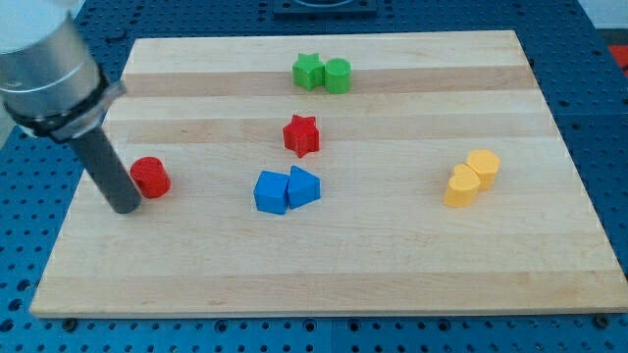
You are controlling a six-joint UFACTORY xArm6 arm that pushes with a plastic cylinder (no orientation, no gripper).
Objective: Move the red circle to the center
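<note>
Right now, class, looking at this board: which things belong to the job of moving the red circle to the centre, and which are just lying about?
Belongs to the job:
red circle
my tip, just to the view's left of it

Just lying about:
red star
two blue blocks
two green blocks
two yellow blocks

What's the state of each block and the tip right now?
my tip: down on the board, just left of the red circle, close or touching
red circle: near the board's left edge, not at the center
red star: alone, near the center
blue blocks: two, touching, below the red star
green blocks: star and rounder one, touching, near the top
yellow blocks: two, touching, at the right
</note>
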